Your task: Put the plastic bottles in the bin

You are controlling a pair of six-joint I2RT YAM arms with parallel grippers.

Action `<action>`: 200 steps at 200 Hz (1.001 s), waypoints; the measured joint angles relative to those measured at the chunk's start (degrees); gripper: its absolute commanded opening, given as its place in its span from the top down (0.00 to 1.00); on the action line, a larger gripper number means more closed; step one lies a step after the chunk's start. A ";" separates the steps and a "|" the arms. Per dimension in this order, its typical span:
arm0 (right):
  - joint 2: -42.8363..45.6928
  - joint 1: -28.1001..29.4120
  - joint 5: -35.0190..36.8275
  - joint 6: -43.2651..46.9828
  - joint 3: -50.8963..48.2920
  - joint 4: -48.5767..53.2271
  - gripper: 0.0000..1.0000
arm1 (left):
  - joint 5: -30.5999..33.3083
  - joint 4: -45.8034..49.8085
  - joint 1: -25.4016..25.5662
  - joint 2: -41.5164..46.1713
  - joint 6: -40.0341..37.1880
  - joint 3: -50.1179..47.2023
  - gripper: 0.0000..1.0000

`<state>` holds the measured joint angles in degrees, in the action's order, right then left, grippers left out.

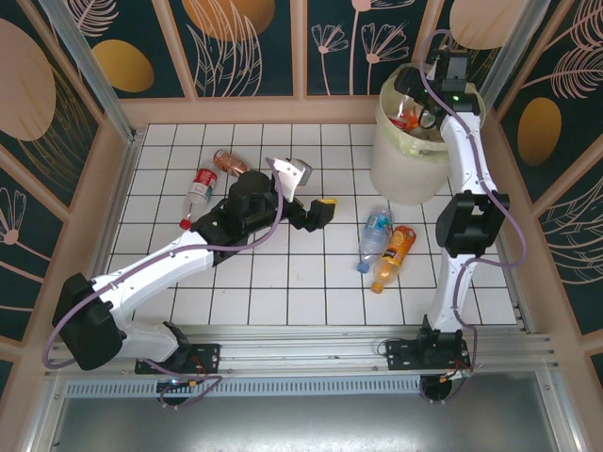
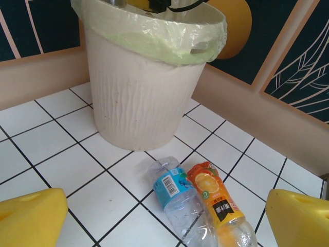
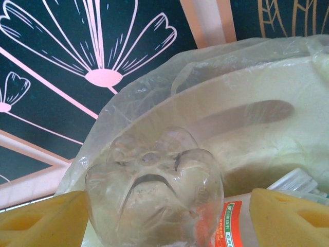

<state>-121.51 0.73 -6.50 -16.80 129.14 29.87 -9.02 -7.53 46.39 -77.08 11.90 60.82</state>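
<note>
The pale bin point(image 1: 403, 168) with its liner stands at the back right, and its wall point(image 2: 139, 98) rises ahead in the left wrist view. My right gripper point(image 1: 421, 105) hangs over the bin's mouth, letting go of a clear bottle point(image 3: 154, 195) with a red-orange label, base pointing into the bin point(image 3: 267, 139). A blue-label bottle point(image 1: 375, 233) and an orange juice bottle point(image 1: 396, 254) lie side by side on the tiles. My left gripper point(image 1: 317, 209) stands open left of them, both bottles point(image 2: 177, 198) point(image 2: 218, 206) lying ahead between its yellow fingers point(image 2: 31, 218).
A red-label clear bottle point(image 1: 199, 188) and an amber bottle point(image 1: 229, 162) lie at the left behind my left arm. Wooden walls point(image 1: 283, 111) ring the tiled floor.
</note>
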 measured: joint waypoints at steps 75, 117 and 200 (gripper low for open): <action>2.12 -1.88 7.74 1.66 1.36 3.82 0.28 | 0.00 0.00 0.00 0.59 0.20 -0.94 0.01; 4.37 -2.49 2.54 4.31 -2.75 1.73 0.34 | 0.00 0.00 0.00 0.57 0.17 -0.94 0.01; 5.09 0.52 -3.43 5.70 -1.90 0.11 0.18 | -0.63 0.02 0.00 0.52 0.17 -0.94 0.01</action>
<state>-116.42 1.26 -9.93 -11.09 127.24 29.98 -9.65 -7.51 46.39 -76.55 12.08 59.88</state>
